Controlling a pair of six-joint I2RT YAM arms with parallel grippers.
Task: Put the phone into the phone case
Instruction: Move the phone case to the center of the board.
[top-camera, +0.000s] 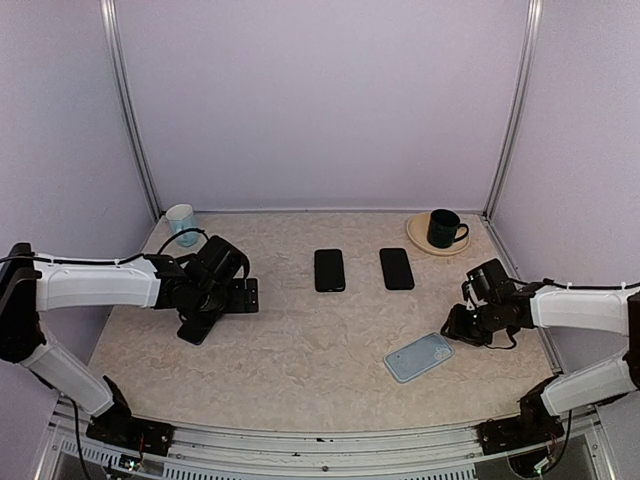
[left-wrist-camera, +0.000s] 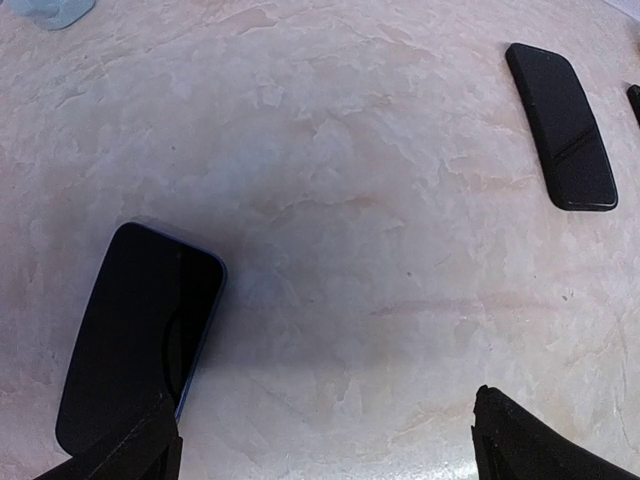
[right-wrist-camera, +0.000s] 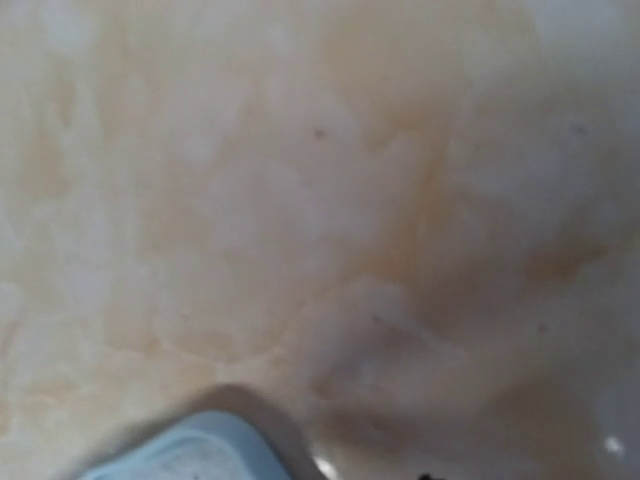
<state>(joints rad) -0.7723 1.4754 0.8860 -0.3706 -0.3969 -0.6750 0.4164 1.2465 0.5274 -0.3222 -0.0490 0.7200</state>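
Note:
A dark phone with a blue edge (left-wrist-camera: 140, 335) lies flat on the table. My left gripper (left-wrist-camera: 325, 440) hovers over it, open wide, its left fingertip (left-wrist-camera: 130, 450) above the phone's near end. From above, that phone (top-camera: 193, 330) shows below my left gripper (top-camera: 222, 308). The light blue phone case (top-camera: 418, 356) lies at the front right, empty. My right gripper (top-camera: 456, 327) is low beside the case's right end. The right wrist view is blurred. It shows only a corner of the case (right-wrist-camera: 190, 450), and the fingers do not show clearly.
Two more black phones (top-camera: 329, 270) (top-camera: 397, 268) lie side by side mid-table; one (left-wrist-camera: 560, 125) also shows in the left wrist view. A dark mug (top-camera: 445, 229) on a plate (top-camera: 418, 237) stands at the back right. A pale blue cup (top-camera: 181, 222) is at the back left.

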